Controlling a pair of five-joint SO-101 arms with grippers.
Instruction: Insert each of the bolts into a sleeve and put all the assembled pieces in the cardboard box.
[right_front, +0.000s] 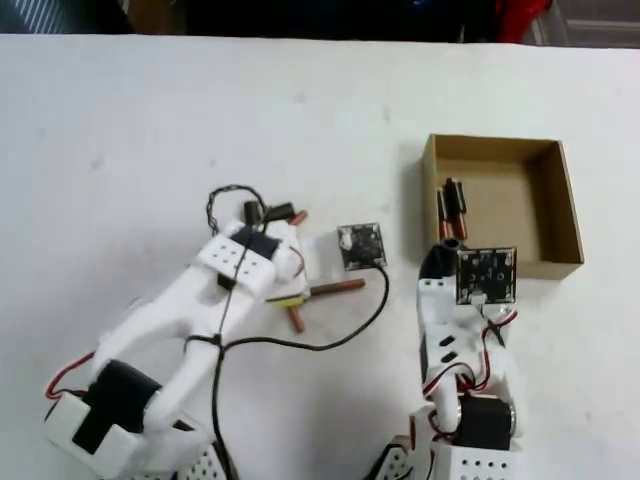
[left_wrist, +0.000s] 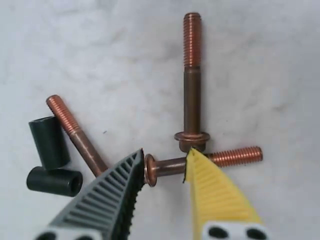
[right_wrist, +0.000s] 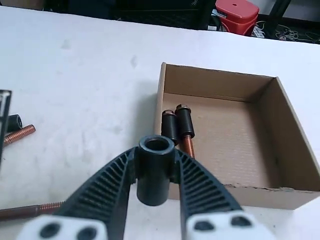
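Hovering over the loose parts on the white table (left_wrist: 100, 50), my left gripper (left_wrist: 165, 154) has its grey and yellow ribbed fingers spread, with nothing pinched. A copper-coloured flanged metal bolt (left_wrist: 170, 164) lies flat between the tips.

Key relation: the bolt's long axis runs from one finger to the other, along the closing line rather than across it. The head sits just beside the grey finger. The shank passes under the yellow tip and the threaded end shows beyond it. In my judgement, closing as now oriented would not seat the shank between the ribs, so a wrist turn to set the fingers across the shank looks necessary first.

A second copper bolt (left_wrist: 192, 75) lies at a right angle, its flange touching or almost touching the first shank. A third copper bolt (left_wrist: 75, 130) lies slanted, its head end hidden under the grey finger. Two loose black cylindrical sleeves (left_wrist: 49, 145) lie just beside it.

My right gripper (right_wrist: 156, 156) is clamped on a black cylindrical sleeve (right_wrist: 156, 175), near the front wall of the open brown cardboard box (right_wrist: 215, 80). The box holds two assembled pieces (right_wrist: 177, 125). My left arm is the nearer one to the bolts; the held sleeve is well apart from them.
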